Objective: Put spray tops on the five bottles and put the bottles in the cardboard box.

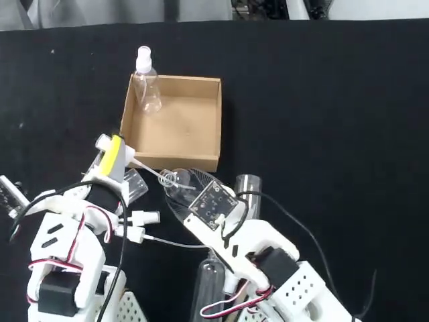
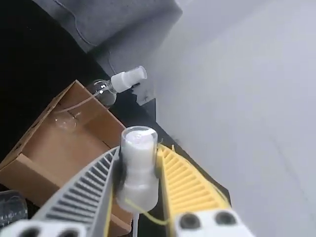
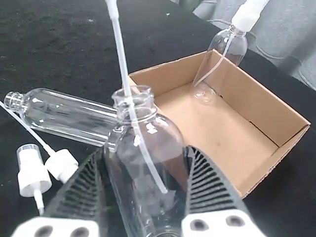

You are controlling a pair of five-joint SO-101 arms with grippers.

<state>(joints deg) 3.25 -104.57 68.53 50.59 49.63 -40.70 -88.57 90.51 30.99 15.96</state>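
The left gripper (image 2: pixel 139 155) is closed partway, pinching a white spray top (image 2: pixel 138 165) between its grey and yellow jaws. The top's thin dip tube (image 3: pixel 120 49) runs into the neck of an open clear bottle (image 3: pixel 143 143). The right gripper (image 3: pixel 144 154) clamps that bottle round its body, just beside the near wall of the cardboard box (image 1: pixel 184 127). The box holds one capped bottle (image 1: pixel 146 84), leaning in a far corner. On the black surface (image 1: pixel 322 100) are three more open bottles (image 1: pixel 134 184) (image 1: pixel 248 186) (image 1: pixel 208 285) and two loose spray tops (image 1: pixel 146 217) (image 1: pixel 134 233).
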